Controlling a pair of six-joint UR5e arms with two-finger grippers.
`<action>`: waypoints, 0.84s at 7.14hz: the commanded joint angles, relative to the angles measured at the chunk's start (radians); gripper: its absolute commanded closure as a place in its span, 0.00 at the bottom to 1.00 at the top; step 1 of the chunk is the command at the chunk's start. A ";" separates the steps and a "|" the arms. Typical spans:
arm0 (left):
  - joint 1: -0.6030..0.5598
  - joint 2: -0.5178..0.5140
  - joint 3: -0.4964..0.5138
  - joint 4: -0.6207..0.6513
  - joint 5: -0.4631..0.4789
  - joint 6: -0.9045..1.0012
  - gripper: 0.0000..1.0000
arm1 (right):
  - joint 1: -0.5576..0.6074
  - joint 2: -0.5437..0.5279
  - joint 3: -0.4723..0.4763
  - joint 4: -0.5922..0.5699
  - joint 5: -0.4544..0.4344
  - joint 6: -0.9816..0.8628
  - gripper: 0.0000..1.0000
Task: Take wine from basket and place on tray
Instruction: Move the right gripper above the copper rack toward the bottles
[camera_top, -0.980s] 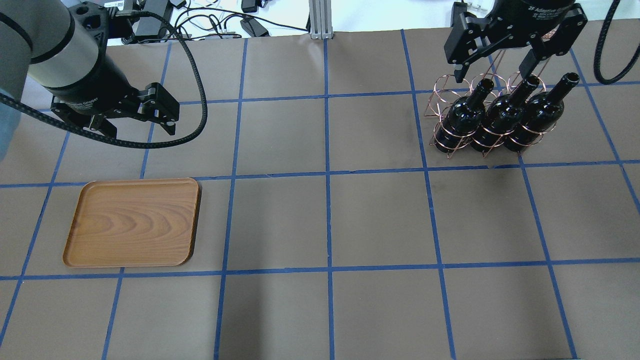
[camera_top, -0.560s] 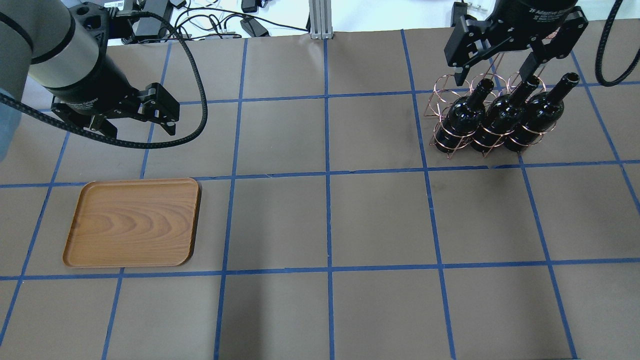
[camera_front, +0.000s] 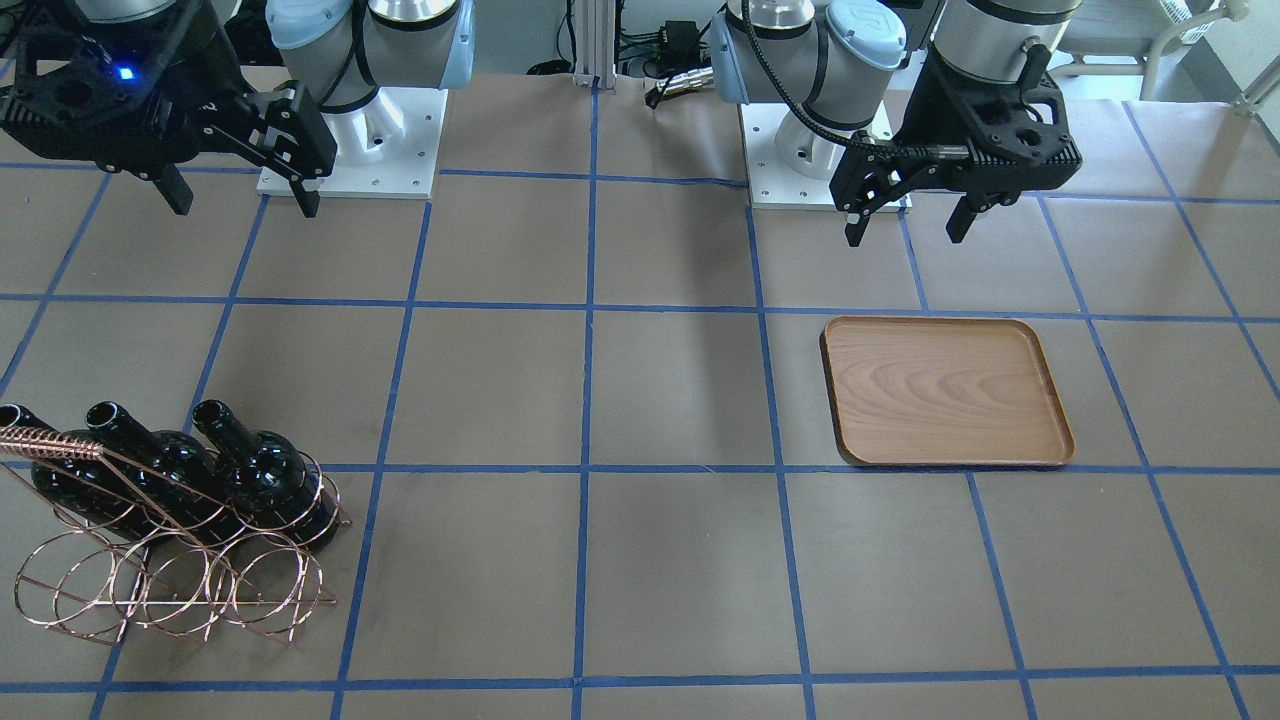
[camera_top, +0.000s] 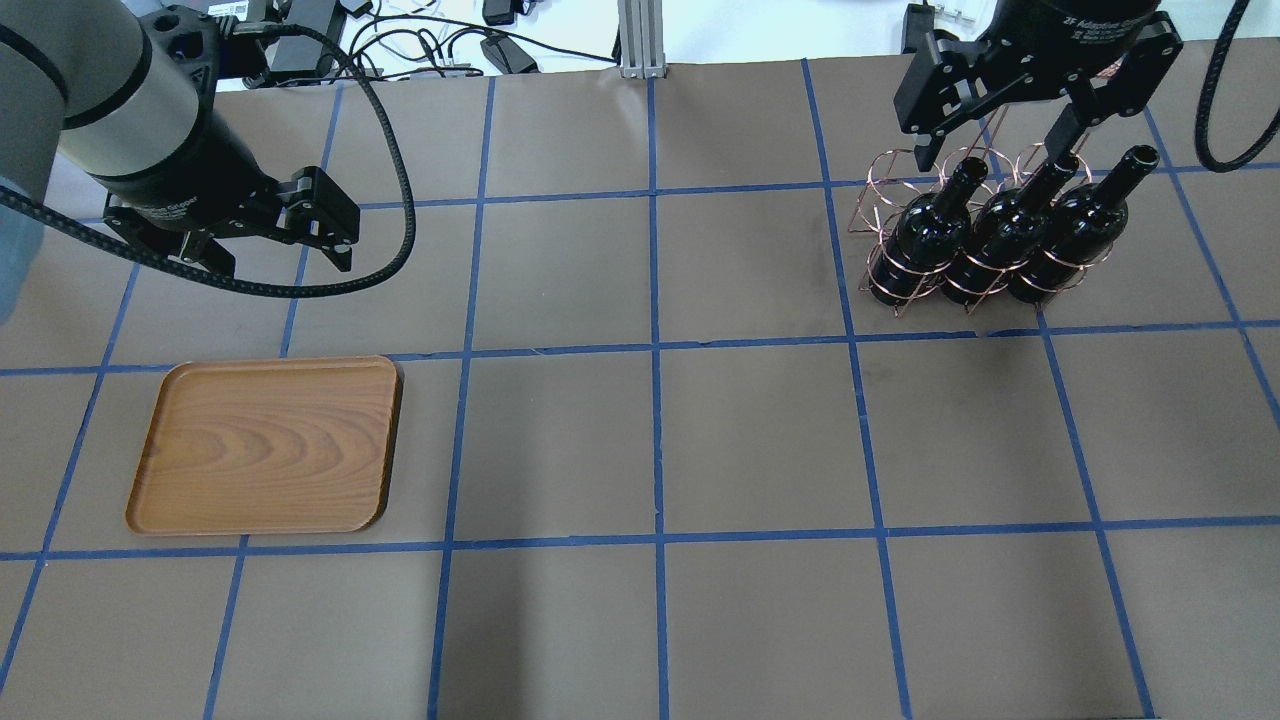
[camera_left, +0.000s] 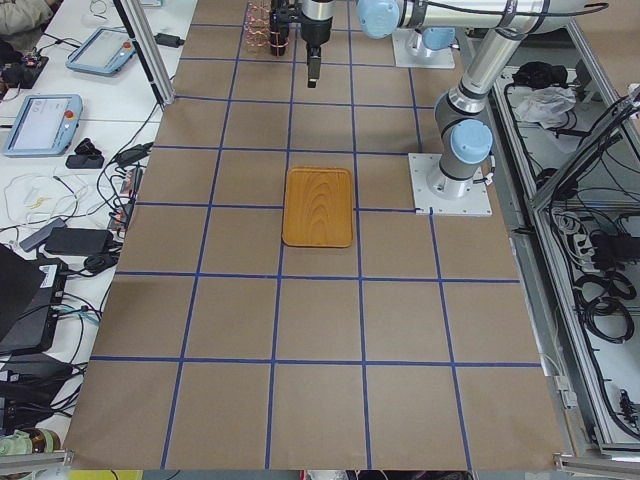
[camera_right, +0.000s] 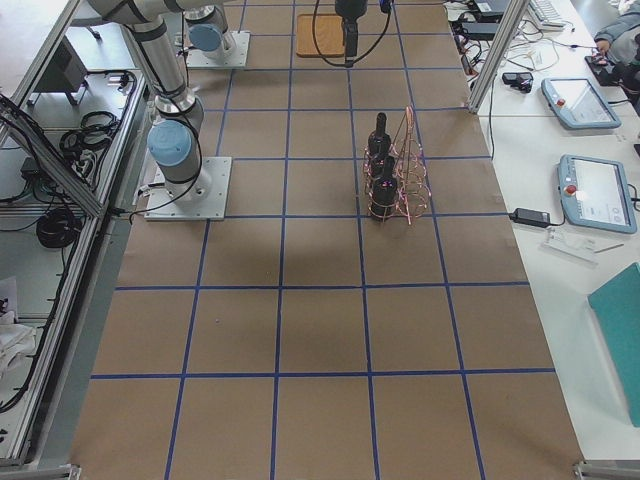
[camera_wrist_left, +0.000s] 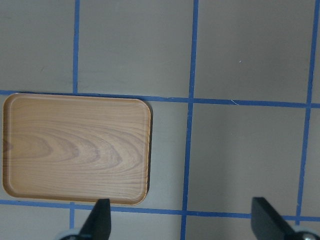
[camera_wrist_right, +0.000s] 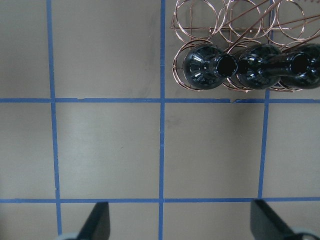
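Three glossy black wine bottles (camera_top: 925, 235) (camera_top: 1005, 230) (camera_top: 1080, 225) stand side by side in the copper wire basket (camera_top: 885, 180) at the far right; they also show in the front view (camera_front: 260, 465) and the right wrist view (camera_wrist_right: 205, 65). My right gripper (camera_top: 990, 152) is open and empty, high above the basket, touching nothing. The empty wooden tray (camera_top: 265, 445) lies at the left, also in the left wrist view (camera_wrist_left: 75, 147). My left gripper (camera_top: 280, 258) is open and empty, raised beside the tray.
The table is brown paper with a blue tape grid (camera_top: 655, 345). Cables and power bricks (camera_top: 420, 45) lie past the far edge beside an aluminium post (camera_top: 637, 35). The two arm bases (camera_front: 350, 140) (camera_front: 820, 150) stand at the robot's side.
My right gripper has shifted slightly to the right above the bottle necks, still open. The left arm, tray, basket and bottles have not moved.
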 joint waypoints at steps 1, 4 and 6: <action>0.000 0.000 0.001 -0.003 0.002 0.000 0.00 | -0.001 0.001 0.000 -0.001 -0.004 0.000 0.00; 0.002 0.002 0.001 -0.003 0.010 0.000 0.00 | -0.004 0.000 0.000 0.002 -0.008 -0.002 0.00; 0.002 0.000 0.001 -0.003 0.010 0.001 0.00 | -0.045 -0.001 0.002 0.002 0.002 -0.069 0.00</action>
